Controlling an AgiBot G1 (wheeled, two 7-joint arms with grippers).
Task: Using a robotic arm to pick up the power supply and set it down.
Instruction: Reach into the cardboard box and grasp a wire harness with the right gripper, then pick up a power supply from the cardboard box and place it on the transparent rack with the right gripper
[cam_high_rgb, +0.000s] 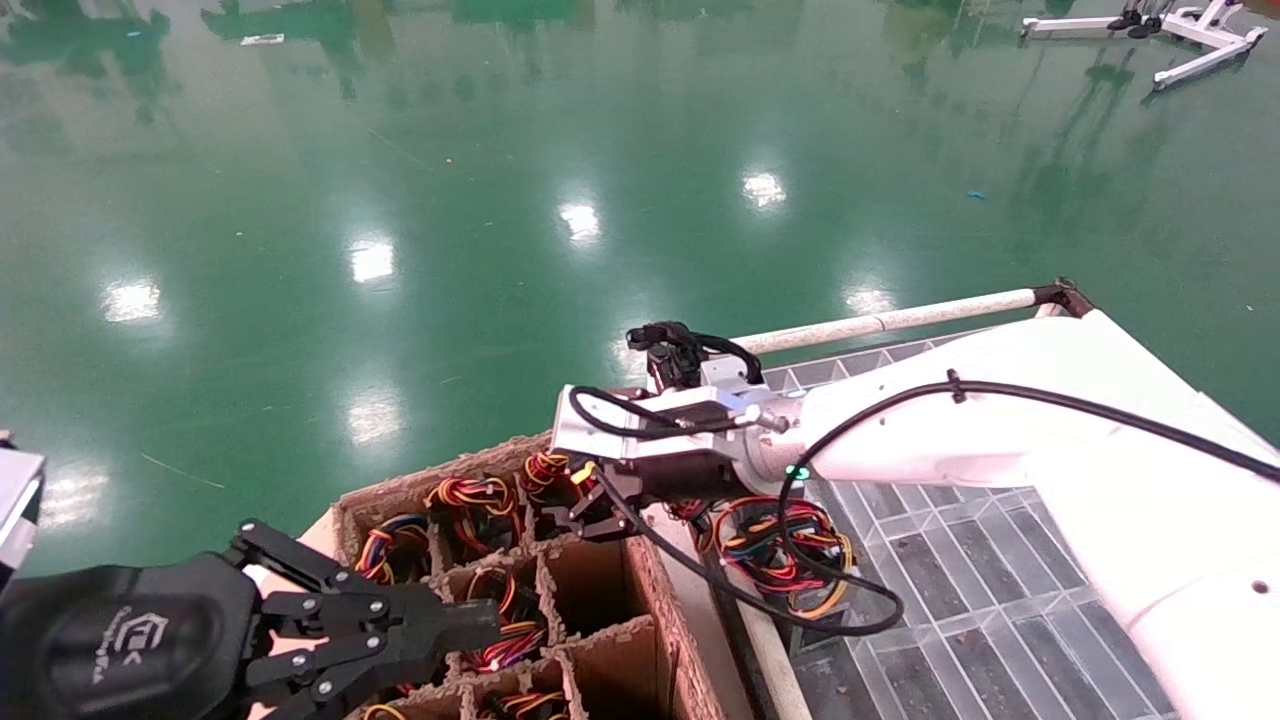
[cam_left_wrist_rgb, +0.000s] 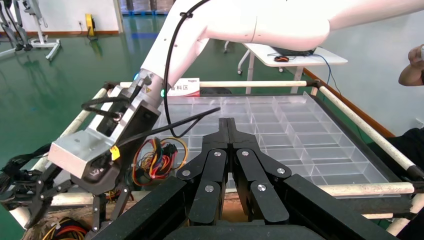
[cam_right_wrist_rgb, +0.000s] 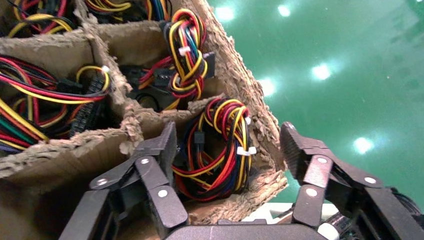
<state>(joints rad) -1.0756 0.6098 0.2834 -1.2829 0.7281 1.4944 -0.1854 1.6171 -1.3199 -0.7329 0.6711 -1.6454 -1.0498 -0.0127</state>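
My right gripper (cam_right_wrist_rgb: 230, 145) is open over the far corner cell of a cardboard box (cam_high_rgb: 655, 590). One finger (cam_right_wrist_rgb: 162, 147) is inside the cell and the other (cam_right_wrist_rgb: 295, 147) hangs outside the box wall. Between them lies the power supply's bundle of red, yellow, orange and black wires (cam_right_wrist_rgb: 217, 150); its grey body is hidden below. From the head view, that gripper (cam_high_rgb: 590, 520) reaches down from the white robotic arm (cam_high_rgb: 950, 430). My left gripper (cam_high_rgb: 490, 622) is shut on nothing, low at the near left over the box.
Other cells of the divided box hold several more wire bundles (cam_high_rgb: 475, 500). A further bundle (cam_high_rgb: 785, 545) lies at the edge of the clear compartment tray (cam_high_rgb: 960, 560) to the right. A white rail (cam_high_rgb: 890, 320) frames the tray. Green floor lies beyond.
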